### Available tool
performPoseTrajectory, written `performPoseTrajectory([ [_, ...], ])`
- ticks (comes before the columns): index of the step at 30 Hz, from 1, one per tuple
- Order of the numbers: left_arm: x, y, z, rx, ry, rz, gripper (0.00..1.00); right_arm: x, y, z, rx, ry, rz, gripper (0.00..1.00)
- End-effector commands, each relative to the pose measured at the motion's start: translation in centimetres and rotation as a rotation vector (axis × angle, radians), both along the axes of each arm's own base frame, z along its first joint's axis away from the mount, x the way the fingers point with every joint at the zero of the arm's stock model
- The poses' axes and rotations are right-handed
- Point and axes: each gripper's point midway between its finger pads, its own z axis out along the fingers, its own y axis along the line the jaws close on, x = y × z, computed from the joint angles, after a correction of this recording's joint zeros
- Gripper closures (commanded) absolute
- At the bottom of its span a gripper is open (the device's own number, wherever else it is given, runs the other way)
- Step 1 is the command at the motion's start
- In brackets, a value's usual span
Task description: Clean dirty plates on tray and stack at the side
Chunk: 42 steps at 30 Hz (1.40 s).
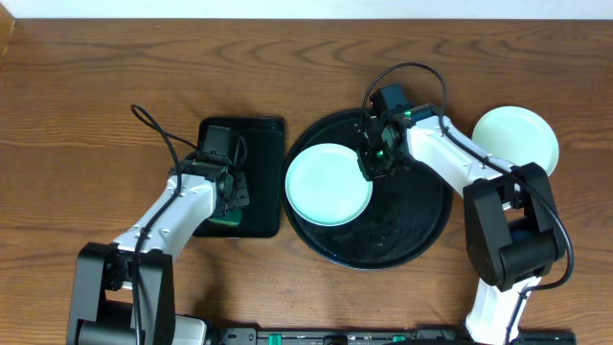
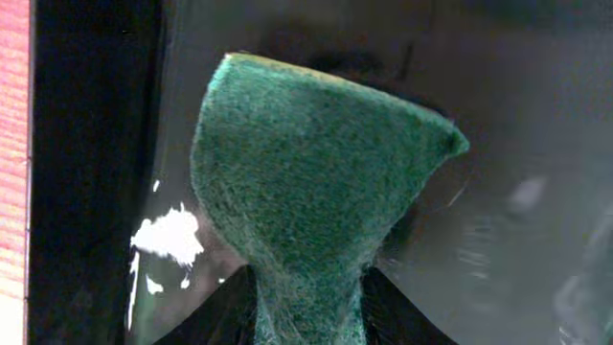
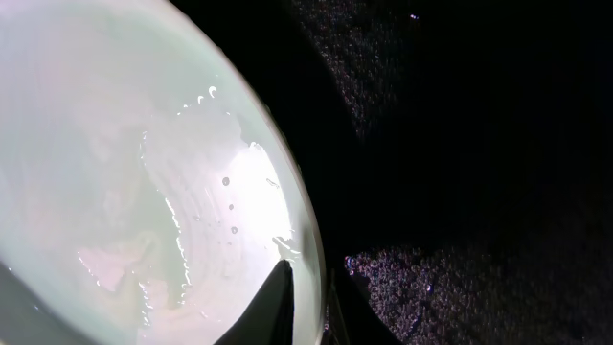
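- A sponge [image 2: 316, 182] is being pinched by the left gripper [image 1: 233, 195].
- A mint plate [image 1: 329, 184] on the round tray [image 1: 421, 220] is being clamped at its rim by the right gripper [image 1: 374, 163].
- A second plate [image 1: 517, 139] is being borne by the table [image 1: 96, 96].

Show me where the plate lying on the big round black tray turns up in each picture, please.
Overhead: the plate lies on the left part of the round tray, mid-picture.
Left wrist: not in it; only a green sponge shows.
Right wrist: the plate fills the left half, its rim between the right fingers.
Shared landmark: the tray's black floor, right of the plate in both those views.
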Motion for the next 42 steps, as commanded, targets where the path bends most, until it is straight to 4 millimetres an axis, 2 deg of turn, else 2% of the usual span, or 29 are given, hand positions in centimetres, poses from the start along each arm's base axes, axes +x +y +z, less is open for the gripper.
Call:
performPoseTrajectory([
  [1,1.1,0.1,1.2,0.003,-0.028,0.008,0.61,-0.3,0.3,-0.5,0.006,0.012,0.023,0.89],
  [6,2.4,-0.1,3.5,-0.007,-0.086,0.008,0.60,-0.3,0.3,-0.5,0.006,0.011,0.023,0.89],
  [12,3.9,0.3,7.3,-0.025,-0.200,0.029,0.59,-0.3,0.3,-0.5,0.006,0.011,0.023,0.89],
  [16,4.1,2.8,9.2,-0.036,-0.265,0.135,0.56,-0.3,0.3,-0.5,0.006,0.011,0.023,0.88],
  [19,4.0,5.8,10.0,-0.042,-0.295,0.262,0.55,-0.3,0.3,-0.5,0.006,0.012,0.023,0.88],
  [22,3.8,7.7,10.0,-0.085,-0.296,0.351,0.56,-0.3,0.3,-0.5,0.006,0.011,0.023,0.88],
  [23,3.7,8.3,10.0,-0.096,-0.295,0.371,0.53,-0.3,0.3,-0.5,0.006,0.011,0.023,0.87],
  [27,3.3,9.7,9.9,-0.090,-0.294,0.415,0.38,-0.3,0.3,-0.5,0.006,0.011,0.023,0.83],
  [28,3.3,9.9,9.9,-0.090,-0.293,0.420,0.31,-0.3,0.3,-0.5,0.006,0.011,0.023,0.80],
  [29,3.3,9.9,9.9,-0.089,-0.293,0.420,0.21,-0.3,0.3,-0.5,0.006,0.011,0.023,0.78],
  [33,3.3,9.9,9.9,-0.089,-0.294,0.420,0.20,-0.3,0.3,-0.5,0.006,0.011,0.023,0.72],
  [42,3.3,9.9,9.9,-0.089,-0.294,0.420,0.19,0.0,0.4,-0.4,0.010,-0.001,0.023,0.71],
])
